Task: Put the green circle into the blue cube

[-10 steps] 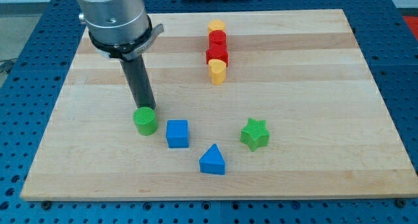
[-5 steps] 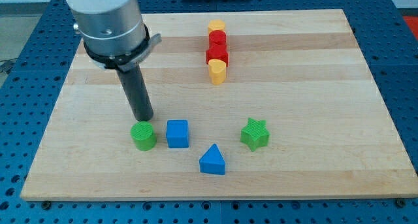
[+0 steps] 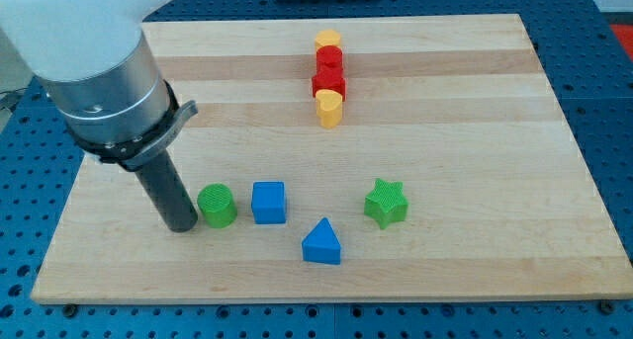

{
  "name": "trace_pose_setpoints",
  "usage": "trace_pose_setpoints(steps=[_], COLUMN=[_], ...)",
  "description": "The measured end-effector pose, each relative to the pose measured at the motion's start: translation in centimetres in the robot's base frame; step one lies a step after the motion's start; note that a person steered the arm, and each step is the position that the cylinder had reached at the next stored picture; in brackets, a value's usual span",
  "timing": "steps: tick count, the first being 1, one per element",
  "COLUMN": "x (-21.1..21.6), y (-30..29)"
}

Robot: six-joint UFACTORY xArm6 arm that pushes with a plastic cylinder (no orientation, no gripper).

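Note:
The green circle, a short green cylinder, stands on the wooden board in the lower left part of the view. The blue cube stands just to its right with a small gap between them. My tip rests on the board right against the green circle's left side, on the side away from the blue cube. The arm's grey body fills the view's upper left.
A blue triangle lies below and right of the blue cube. A green star lies further right. Near the top centre stands a column of blocks: yellow, red, red, yellow heart.
My tip has swung from behind the green circle around to its left side. The green circle slid slightly toward the view's bottom earlier, then stayed. The other blocks have not moved.

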State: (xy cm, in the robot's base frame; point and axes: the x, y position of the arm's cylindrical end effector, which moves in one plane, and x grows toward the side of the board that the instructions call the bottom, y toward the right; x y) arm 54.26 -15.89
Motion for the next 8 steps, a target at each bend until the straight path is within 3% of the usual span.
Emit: trace_pose_setpoints(steps=[5,7,8], x=[-0.6,-11.6,-11.5], y=[2.5,3.1,8.0])
